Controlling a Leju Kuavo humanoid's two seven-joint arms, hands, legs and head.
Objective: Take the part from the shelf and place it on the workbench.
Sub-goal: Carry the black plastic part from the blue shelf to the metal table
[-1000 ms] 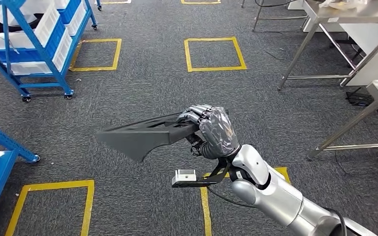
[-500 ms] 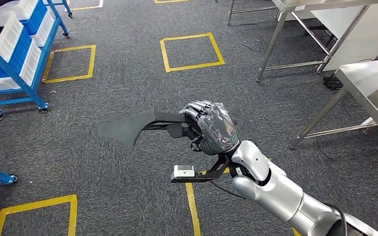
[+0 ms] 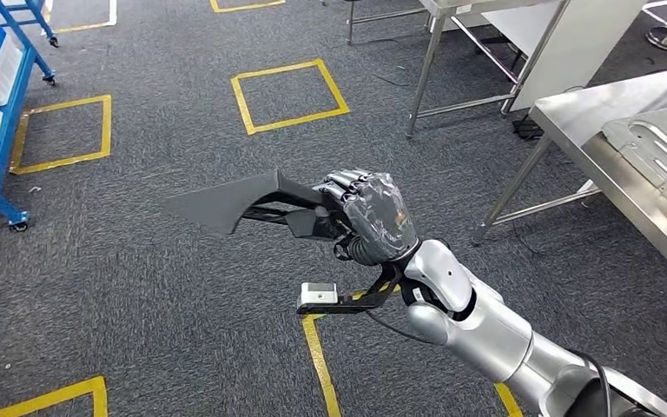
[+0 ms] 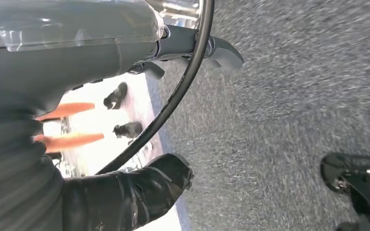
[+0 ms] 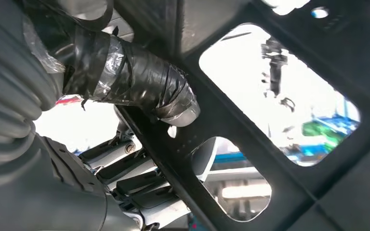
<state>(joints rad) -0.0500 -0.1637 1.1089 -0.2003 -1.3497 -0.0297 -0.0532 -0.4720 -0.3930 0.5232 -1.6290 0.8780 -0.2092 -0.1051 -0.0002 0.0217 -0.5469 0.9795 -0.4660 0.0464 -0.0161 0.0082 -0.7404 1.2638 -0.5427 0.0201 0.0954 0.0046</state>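
the black part [image 3: 226, 201] is carried in the air over the grey carpet [image 3: 139, 287], gripped at one end by the right hand [image 3: 366, 217], whose fingers are curled around its framed end. in the right wrist view the taped thumb [image 5: 139, 82] is pressed against a bar of the black part [image 5: 250, 130], with the darker fingers [image 5: 130, 175] wrapped on the other side, and open cut-outs are seen in its body. the part is judged to be stiff and fairly light, a thin moulded or stamped panel with a flat pointed blade reaching well out from the grip. because it is held at one end only, sagging or twisting in the hand is judged possible; the barred frame looks the surest place to hold. the steel workbench [image 3: 608, 165] lies near, to the right. the left hand [image 4: 125, 192] hangs towards the floor; whether its fingers are spread or curled cannot be told.
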